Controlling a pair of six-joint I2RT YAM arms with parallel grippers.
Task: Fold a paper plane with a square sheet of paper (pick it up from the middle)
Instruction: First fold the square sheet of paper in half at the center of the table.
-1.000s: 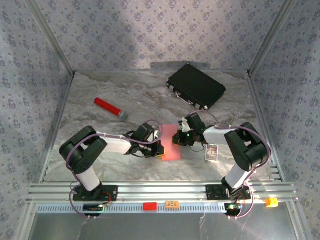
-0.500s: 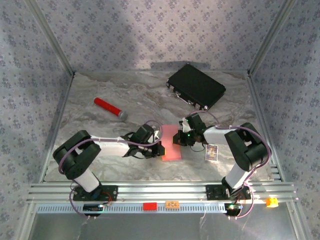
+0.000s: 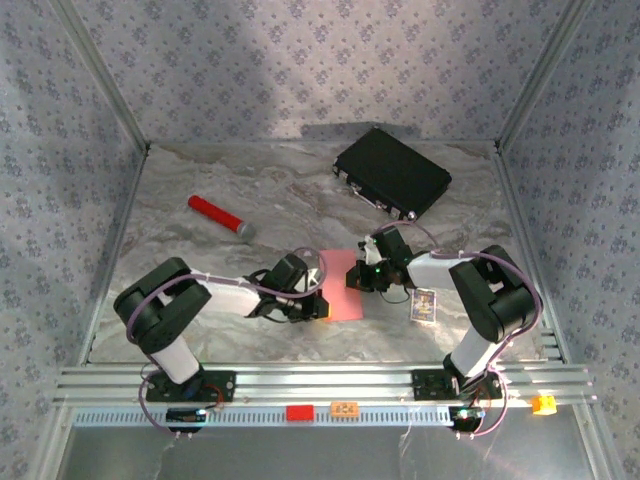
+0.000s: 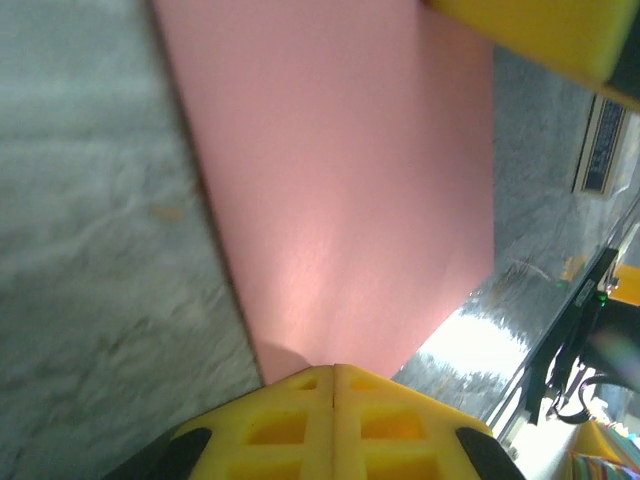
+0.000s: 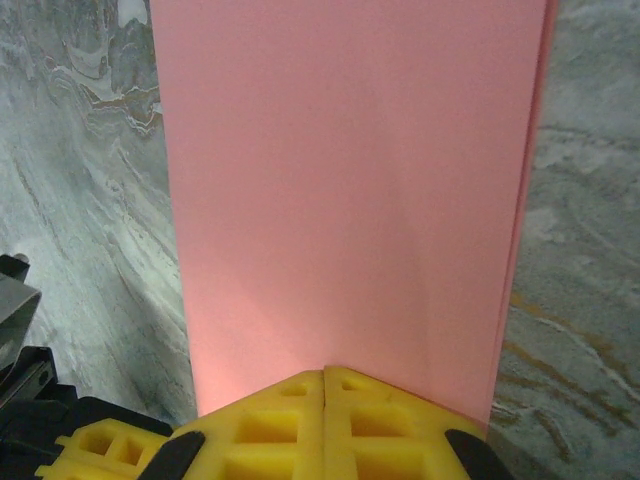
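Observation:
The square sheet of paper (image 3: 340,283) is salmon pink and lies flat on the marble table, folded in half into a long rectangle; a doubled edge (image 5: 525,200) runs along its right side in the right wrist view. My left gripper (image 3: 318,300) is shut, and its yellow tips (image 4: 333,367) rest at the paper's (image 4: 340,180) near left corner. My right gripper (image 3: 362,275) is also shut, with its tips (image 5: 324,370) on the right-hand edge of the paper (image 5: 350,200). No paper shows between either pair of jaws. No paper plane has taken shape.
A black case (image 3: 391,172) lies at the back right. A red cylinder with a grey cap (image 3: 220,217) lies at the left. A small printed card (image 3: 425,304) sits beside the right arm. Patterned walls close in three sides.
My left arm has shifted, and its gripper has slid a little toward the paper's near edge. The right arm and the paper have stayed put.

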